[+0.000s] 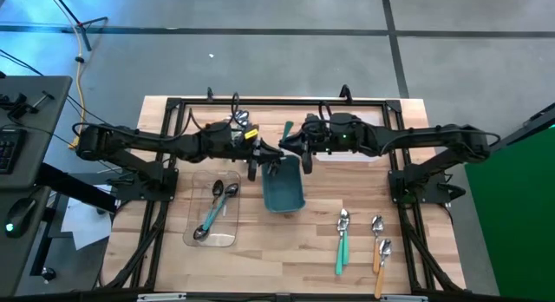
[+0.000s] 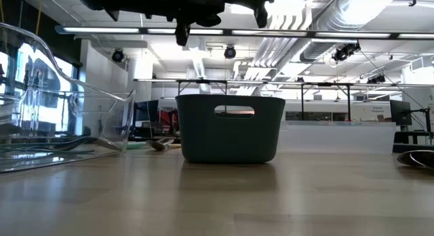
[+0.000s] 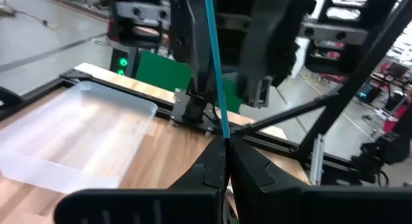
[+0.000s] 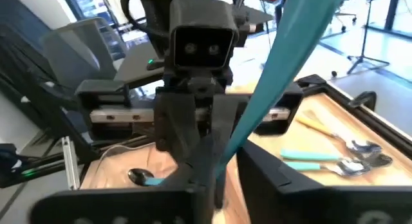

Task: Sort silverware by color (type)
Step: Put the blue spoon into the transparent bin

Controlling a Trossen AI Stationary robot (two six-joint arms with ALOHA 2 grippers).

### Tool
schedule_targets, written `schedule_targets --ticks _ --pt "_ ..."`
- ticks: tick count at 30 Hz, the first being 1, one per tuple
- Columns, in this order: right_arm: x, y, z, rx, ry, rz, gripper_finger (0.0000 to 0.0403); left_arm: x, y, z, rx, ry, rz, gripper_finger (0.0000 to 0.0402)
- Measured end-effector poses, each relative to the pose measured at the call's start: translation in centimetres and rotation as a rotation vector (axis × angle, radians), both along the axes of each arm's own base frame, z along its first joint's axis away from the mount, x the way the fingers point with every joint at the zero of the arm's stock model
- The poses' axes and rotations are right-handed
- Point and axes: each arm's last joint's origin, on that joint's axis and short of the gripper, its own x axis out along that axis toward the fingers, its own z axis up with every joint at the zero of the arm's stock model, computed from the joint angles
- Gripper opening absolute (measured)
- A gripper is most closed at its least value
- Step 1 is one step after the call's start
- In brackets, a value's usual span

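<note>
Because the teal spoon (image 1: pixel 287 131) hangs above the bin (image 1: pixel 284 187), pinched by the left claw (image 1: pixel 256 156) — the right claw (image 1: pixel 293 150) opening to let go of it — a mistimed release could drop it onto the desk (image 1: pixel 260 267).

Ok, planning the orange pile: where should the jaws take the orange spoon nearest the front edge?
Take the orange spoon by its handle's free front end, from straight above, jaws across it: it lies flat, bowl crowding its neighbour.

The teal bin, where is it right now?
In the high view the teal bin sits mid-table, below both grippers, between the clear tray on the left and the loose spoons on the right.
</note>
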Motion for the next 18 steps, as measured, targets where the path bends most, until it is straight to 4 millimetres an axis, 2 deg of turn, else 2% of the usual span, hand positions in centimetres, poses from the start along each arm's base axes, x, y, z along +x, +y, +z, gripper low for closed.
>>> schedule_targets --ticks 5,9,14,18 --pt "-0.4 0.0 0.2 0.015 0.011 -0.021 0.0118 -0.1 0.7 0.0 0.003 -0.002 0.016 0.0000" --pt "-1.9 0.1 0.8 -0.004 0.063 -0.015 0.0153 -0.6 1.5 0.3 -0.001 0.001 0.040 0.0000" --pt "-4.4 0.3 0.8 -0.018 0.144 -0.015 0.0162 -2.2 2.2 1.6 0.033 0.001 0.063 0.0000" --pt "-6.6 0.4 -0.6 0.013 0.147 -0.057 0.0161 -4.3 2.4 2.6 0.059 -0.031 0.081 0.0000"
